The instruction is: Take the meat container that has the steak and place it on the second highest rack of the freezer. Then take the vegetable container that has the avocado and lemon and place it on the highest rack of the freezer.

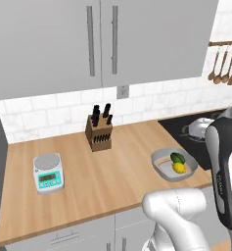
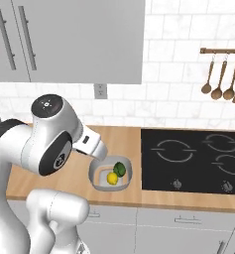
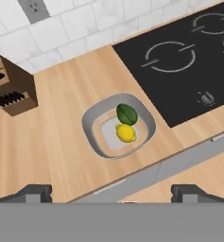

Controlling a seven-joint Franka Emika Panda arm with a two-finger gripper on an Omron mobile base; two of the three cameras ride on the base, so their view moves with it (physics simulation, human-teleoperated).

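The vegetable container point(image 1: 159, 164) point(image 2: 96, 173) point(image 3: 92, 127) is a shallow grey tray on the wooden counter, near its front edge and beside the cooktop. In it lie the dark green avocado point(image 1: 177, 158) point(image 2: 120, 168) point(image 3: 126, 114) and the yellow lemon point(image 1: 179, 167) point(image 2: 112, 178) point(image 3: 126, 133), touching each other. My gripper point(image 3: 113, 194) hangs above and in front of the tray, open wide, with nothing between its fingertips point(image 3: 35, 191). The meat container, the steak and the freezer are out of view.
A knife block point(image 1: 99, 131) point(image 3: 12, 92) stands by the tiled wall, and a kitchen scale point(image 1: 48, 172) sits at the counter's left. The black cooktop point(image 2: 193, 161) point(image 3: 179, 61) lies right of the tray. Wooden utensils point(image 2: 223, 74) hang above.
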